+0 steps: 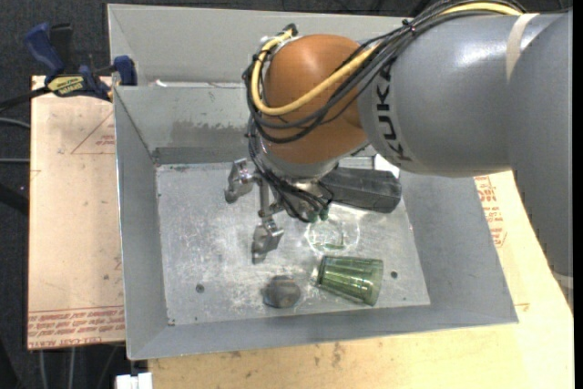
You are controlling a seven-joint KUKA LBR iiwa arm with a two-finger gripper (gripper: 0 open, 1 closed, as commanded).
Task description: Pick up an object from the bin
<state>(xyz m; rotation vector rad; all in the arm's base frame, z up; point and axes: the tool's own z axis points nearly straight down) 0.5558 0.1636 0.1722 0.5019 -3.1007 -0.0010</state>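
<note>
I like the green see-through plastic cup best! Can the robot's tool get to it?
Probably yes. The green see-through plastic cup lies on its side with nothing on top of it, and the tool hangs close by, open, with no other thing between them.

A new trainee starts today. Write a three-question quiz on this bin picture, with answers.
1. True or false: the gripper holds the green cup.
2. What lies just left of the cup in the camera view? A) a grey stone B) a red ball C) a blue spoon
3. Fill in: the cup lies on its ____.
Key: 1 false; 2 A; 3 side.
</note>
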